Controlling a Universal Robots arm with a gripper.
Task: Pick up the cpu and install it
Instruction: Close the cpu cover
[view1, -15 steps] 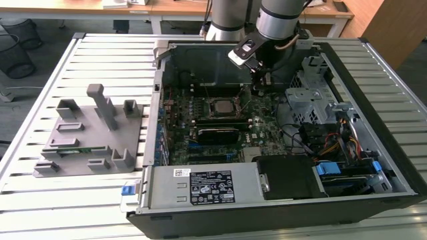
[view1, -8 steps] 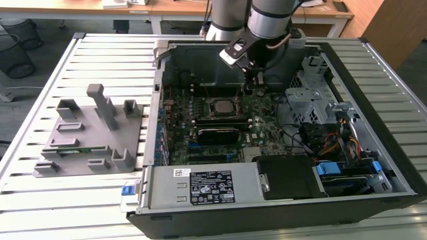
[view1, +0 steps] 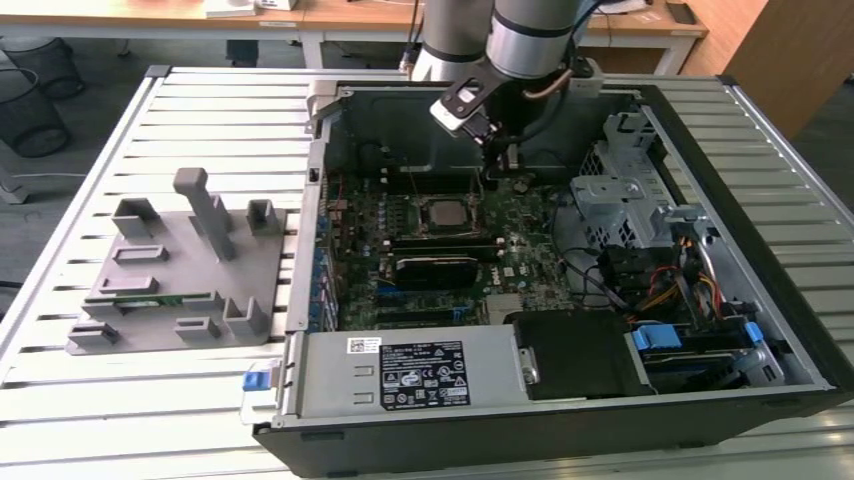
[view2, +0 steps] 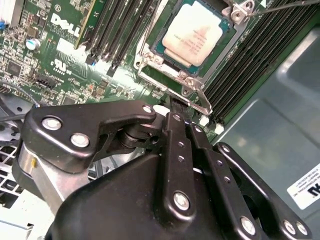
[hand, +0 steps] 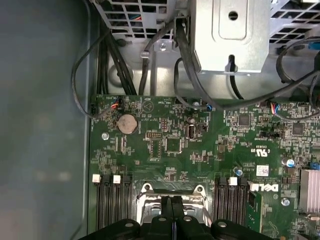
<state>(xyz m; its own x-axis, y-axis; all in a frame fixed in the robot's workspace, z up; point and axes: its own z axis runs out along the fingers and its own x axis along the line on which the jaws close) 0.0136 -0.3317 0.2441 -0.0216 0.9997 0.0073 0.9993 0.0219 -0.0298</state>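
Note:
The cpu (view1: 445, 212) lies flat in the motherboard socket (view1: 445, 228) inside the open computer case, its silver-grey top (view2: 196, 34) facing up within the metal socket frame (view2: 172, 85). My gripper (view1: 511, 176) hangs over the board just beyond the socket, toward the back of the case. The two black fingers are pressed together with nothing between them, in both wrist views (view2: 177, 107) (hand: 172, 204). Their tips sit at the edge of the socket frame (hand: 172, 192), apart from the cpu.
The case wall (view1: 320, 200) and a drive cage (view1: 627, 190) with cable bundles (view1: 667, 290) flank the motherboard (hand: 170, 145). A grey fixture (view1: 180, 270) holding a green memory stick (view1: 147, 298) stands on the slatted table (view1: 227, 130), at the exterior view's left.

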